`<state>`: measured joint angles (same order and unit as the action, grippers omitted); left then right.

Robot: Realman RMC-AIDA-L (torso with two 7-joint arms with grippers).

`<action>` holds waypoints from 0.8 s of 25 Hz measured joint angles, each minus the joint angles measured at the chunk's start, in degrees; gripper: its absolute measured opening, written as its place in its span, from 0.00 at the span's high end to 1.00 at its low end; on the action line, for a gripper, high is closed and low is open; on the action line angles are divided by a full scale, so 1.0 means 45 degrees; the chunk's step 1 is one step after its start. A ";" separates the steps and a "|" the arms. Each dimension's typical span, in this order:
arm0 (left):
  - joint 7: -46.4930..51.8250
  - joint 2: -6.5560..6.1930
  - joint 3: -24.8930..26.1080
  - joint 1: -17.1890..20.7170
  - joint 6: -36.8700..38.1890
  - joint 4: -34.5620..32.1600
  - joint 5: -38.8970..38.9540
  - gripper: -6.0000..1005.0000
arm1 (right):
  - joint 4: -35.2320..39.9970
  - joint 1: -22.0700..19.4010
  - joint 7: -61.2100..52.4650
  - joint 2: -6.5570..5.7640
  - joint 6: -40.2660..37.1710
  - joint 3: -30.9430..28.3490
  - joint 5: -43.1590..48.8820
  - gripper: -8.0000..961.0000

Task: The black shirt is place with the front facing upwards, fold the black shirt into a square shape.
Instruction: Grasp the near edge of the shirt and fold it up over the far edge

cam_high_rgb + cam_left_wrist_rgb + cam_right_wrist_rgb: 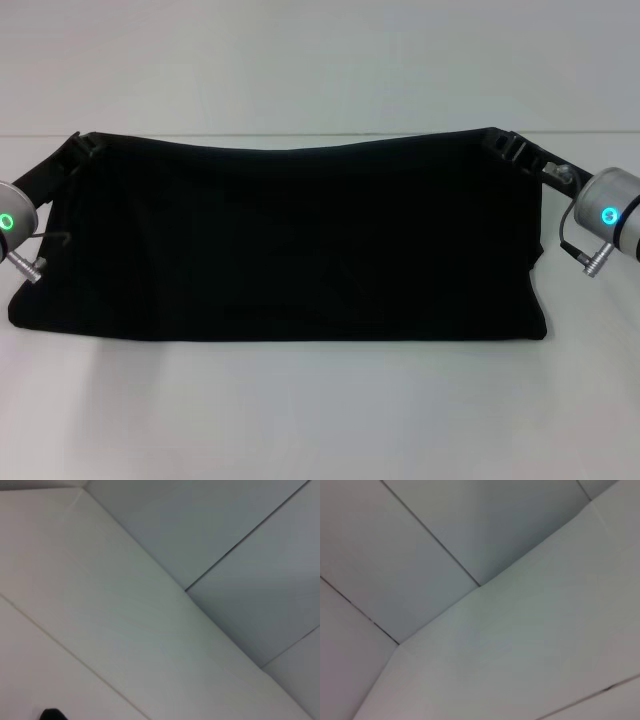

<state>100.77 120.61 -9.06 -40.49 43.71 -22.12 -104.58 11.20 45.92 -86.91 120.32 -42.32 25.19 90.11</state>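
Black shirt: lying across the middle of the white table, folded into a wide band; its far edge is being held up at both top corners, its near edge is resting on the table.
Left pincer: gripping the shirt's far left corner, clamped on the cloth.
Right pincer: gripping the shirt's far right corner, clamped on the cloth.
Edges: the near hem is running almost straight; the far edge is sagging slightly between the two corners.
Open room: bare table is showing in front of the shirt and behind it.
Surroundings: pale wall panels beyond the table.
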 joint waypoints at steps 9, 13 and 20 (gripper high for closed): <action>-0.1548 0.0211 0.0013 0.0090 -0.0594 0.0326 0.1485 0.92 | -0.0322 0.0421 0.0977 0.0039 0.0372 -0.0148 -0.0026 0.82; -0.1587 0.0238 0.0036 0.0107 -0.0794 0.0334 0.1493 0.76 | -0.0361 0.0529 0.0923 0.0040 0.0984 -0.0149 -0.0026 0.71; -0.1549 0.0236 0.0016 0.0400 -0.0666 0.0346 0.1504 0.46 | -0.0517 0.0538 0.0919 0.0027 0.1182 -0.0034 -0.0026 0.45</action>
<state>93.79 121.68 -8.98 -38.69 40.71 -20.56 -97.82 8.87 48.34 -82.77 120.44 -37.00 25.04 90.00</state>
